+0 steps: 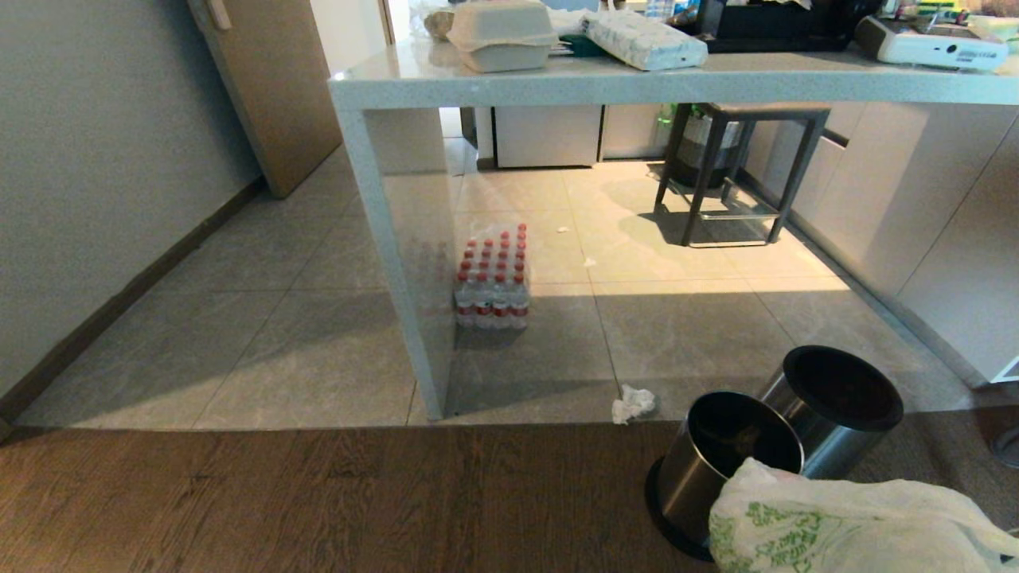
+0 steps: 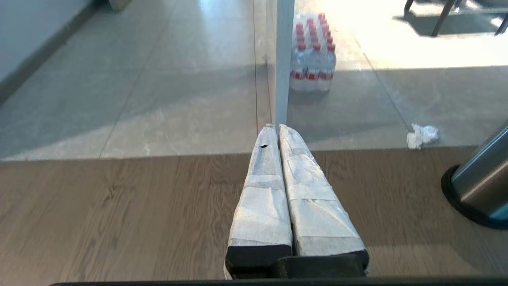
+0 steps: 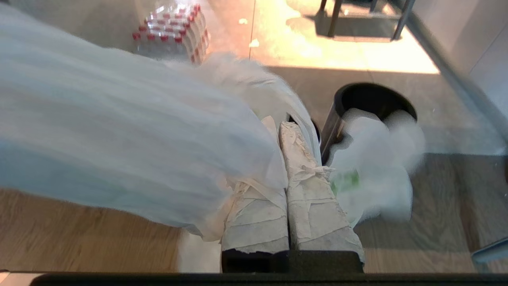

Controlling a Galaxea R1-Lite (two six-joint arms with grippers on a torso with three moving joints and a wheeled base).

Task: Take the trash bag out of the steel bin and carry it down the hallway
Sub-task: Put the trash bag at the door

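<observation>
Your main risk from here is the thin plastic giving way or sliding out of the grip: the trash bag (image 1: 852,521) is held by little film, and any swing as you turn toward the hallway could tear it or work it loose. A second risk is the bag's trailing folds catching the rim of the nearer steel bin (image 1: 720,461), which stands just beside it on the wood floor (image 1: 318,501), so a snag could tip it against the second bin (image 1: 836,406) behind.

Your right gripper (image 3: 286,127) has its taped fingers (image 3: 313,206) pressed together with bag film pinched between them; the wrist view is smeared by moving plastic, so how much is caught is hard to say. The bag appears clear of the bin, hanging by the floor's near right corner. That arm reaches forward and slightly down over the bins.

Your left gripper (image 2: 276,129) is closed on nothing, aimed slightly down at the counter leg (image 2: 283,59), near the pack of bottles (image 2: 313,55). A crumpled tissue (image 1: 633,403) lies on the tiles (image 1: 318,334) near the bins.
</observation>
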